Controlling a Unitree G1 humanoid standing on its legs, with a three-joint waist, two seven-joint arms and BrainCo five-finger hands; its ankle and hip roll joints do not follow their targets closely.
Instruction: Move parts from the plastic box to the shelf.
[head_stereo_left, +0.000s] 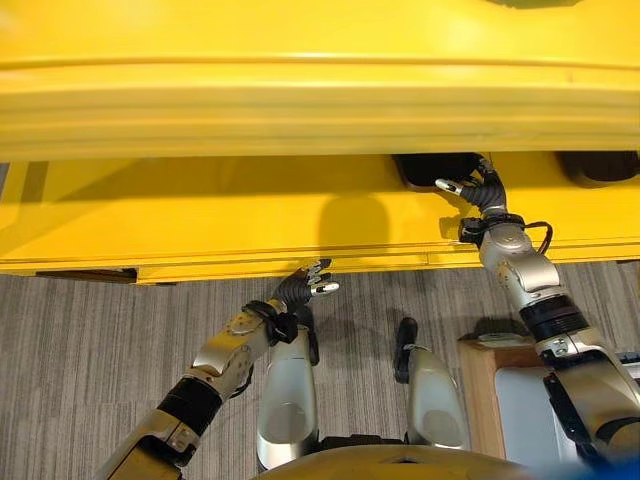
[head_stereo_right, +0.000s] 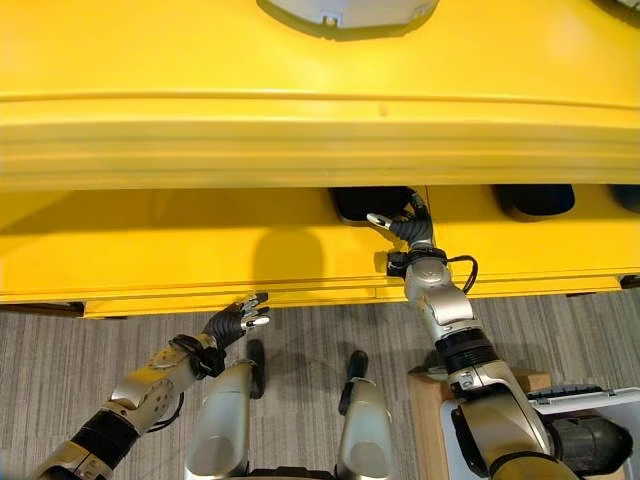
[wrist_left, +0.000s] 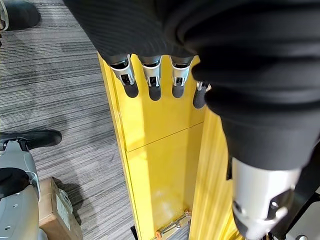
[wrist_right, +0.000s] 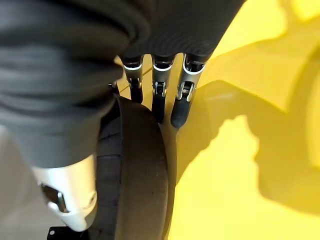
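A black rounded part (head_stereo_left: 432, 168) lies on the lower level of the yellow shelf (head_stereo_left: 200, 215). My right hand (head_stereo_left: 482, 192) reaches in over the shelf edge right beside it. In the right wrist view the black part (wrist_right: 137, 175) sits between the thumb and the straight fingers (wrist_right: 181, 95), whose tips rest along its top; the hand is open. My left hand (head_stereo_left: 303, 287) hovers low by the shelf's front edge, empty, its fingers (wrist_left: 151, 80) relaxed. The plastic box (head_stereo_right: 610, 402) stands at the lower right with a dark part (head_stereo_right: 585, 442) in it.
More black parts (head_stereo_right: 535, 200) lie further right on the same level. A pale part (head_stereo_right: 345, 15) rests on the upper level, whose thick yellow front beam (head_stereo_left: 320, 110) overhangs the lower one. A brown box (head_stereo_left: 485, 385) stands under the plastic box on grey carpet.
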